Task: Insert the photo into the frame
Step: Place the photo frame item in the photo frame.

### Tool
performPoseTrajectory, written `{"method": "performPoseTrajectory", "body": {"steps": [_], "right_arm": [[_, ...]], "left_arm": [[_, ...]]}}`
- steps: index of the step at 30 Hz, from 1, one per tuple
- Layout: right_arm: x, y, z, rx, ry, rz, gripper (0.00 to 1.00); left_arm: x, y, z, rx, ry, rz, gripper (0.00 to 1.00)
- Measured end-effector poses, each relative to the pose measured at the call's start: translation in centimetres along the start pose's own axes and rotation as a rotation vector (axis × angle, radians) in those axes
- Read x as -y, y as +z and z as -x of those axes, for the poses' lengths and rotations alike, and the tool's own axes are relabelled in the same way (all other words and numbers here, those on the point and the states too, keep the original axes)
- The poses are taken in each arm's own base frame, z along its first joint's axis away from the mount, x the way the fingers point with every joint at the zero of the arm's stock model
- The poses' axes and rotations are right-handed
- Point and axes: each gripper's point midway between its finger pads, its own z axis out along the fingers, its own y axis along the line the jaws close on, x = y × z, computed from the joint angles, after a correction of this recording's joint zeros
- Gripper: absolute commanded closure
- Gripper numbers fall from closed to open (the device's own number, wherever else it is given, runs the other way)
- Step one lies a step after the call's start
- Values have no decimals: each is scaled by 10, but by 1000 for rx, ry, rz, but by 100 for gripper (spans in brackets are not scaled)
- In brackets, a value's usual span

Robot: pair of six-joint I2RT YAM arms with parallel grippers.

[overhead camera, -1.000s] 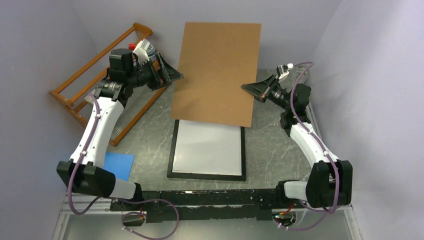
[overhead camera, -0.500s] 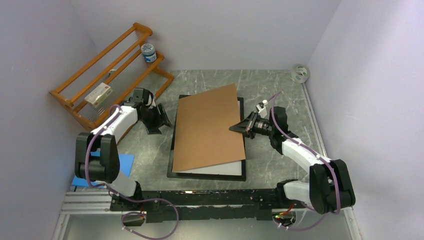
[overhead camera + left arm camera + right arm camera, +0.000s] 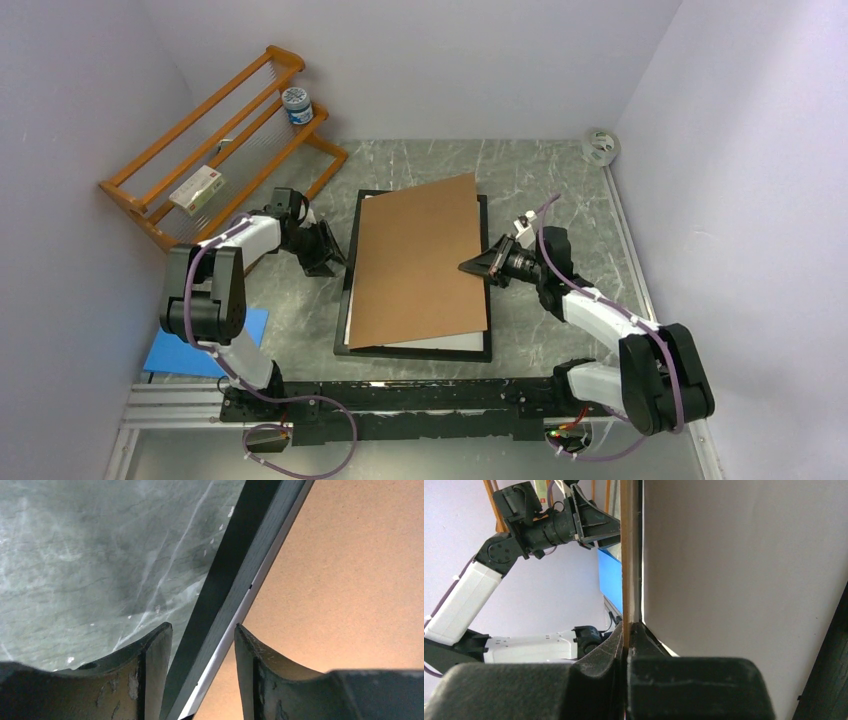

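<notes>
Backing board partly lowered onto the frame, photo already underneath

On the grey table (image 3: 560, 180), the black frame (image 3: 415, 353) lies flat at centre. The brown board (image 3: 420, 260), raised high over it a second ago, is now only partly down on it, its right side still held up, slightly skewed, its top right corner overhanging. The photo (image 3: 432, 341) sits inside the frame, white back up, showing as a strip at the lower edge, so the placing looks done and only lowering and squaring the board remain. The right gripper (image 3: 478, 267) stays clenched on the board's right edge. The left gripper (image 3: 335, 255) has let go and now hangs with its jaws apart, astride the frame's left rail. No writing is readable; the label on the small box (image 3: 195, 187) on the orange rack (image 3: 160, 150), upper left, is too small.
</notes>
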Motion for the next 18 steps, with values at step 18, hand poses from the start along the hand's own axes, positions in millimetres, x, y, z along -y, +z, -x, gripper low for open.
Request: {"method": "performPoseTrajectory", "body": {"steps": [18], "right_arm": [[-3, -6, -2, 75, -118, 47, 100]], "left_arm": [[5, 16, -12, -108, -37, -84, 63]]}}
